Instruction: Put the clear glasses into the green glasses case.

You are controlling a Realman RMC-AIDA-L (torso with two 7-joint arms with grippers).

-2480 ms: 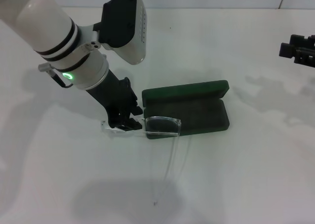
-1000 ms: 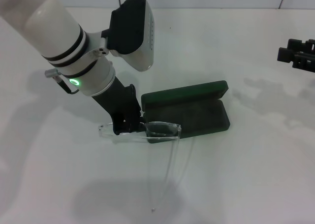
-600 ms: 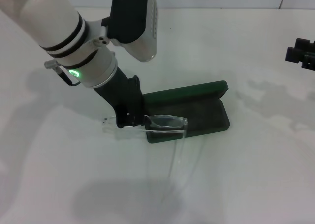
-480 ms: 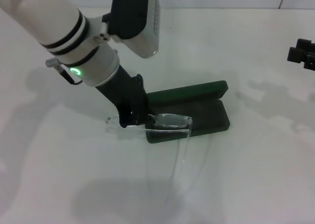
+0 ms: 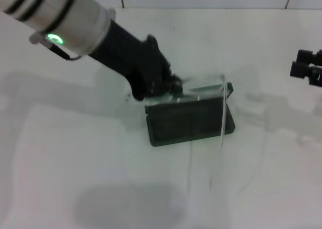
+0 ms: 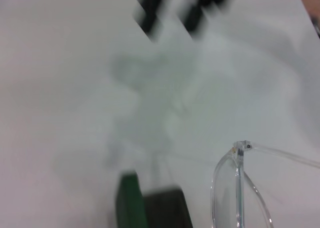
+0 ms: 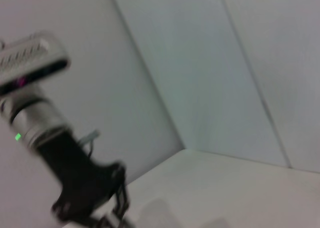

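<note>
Left gripper (image 5: 168,85) is clamped on the front of the clear glasses (image 5: 211,88), holding them in the air over the back edge of the green glasses case (image 5: 191,122). Half a second ago the frame hung low at the case's front-left corner, with one lens over the lining; it has since been lifted and swung back and to the right. The temple arms are unfolded, and one hangs down across the open tray near its right end. In the left wrist view a lens rim and hinge of the glasses (image 6: 240,188) show clearly, with a corner of the case (image 6: 150,208) below.

Judging from this, the glasses are raised clear of the case and roughly over it, but the splayed temples will not fit unless they fold or are laid along the tray. The case lies open on the white table (image 5: 75,178), lid propped behind.

Right gripper (image 5: 307,70) waits well away at the table's right edge; it is about half open.
</note>
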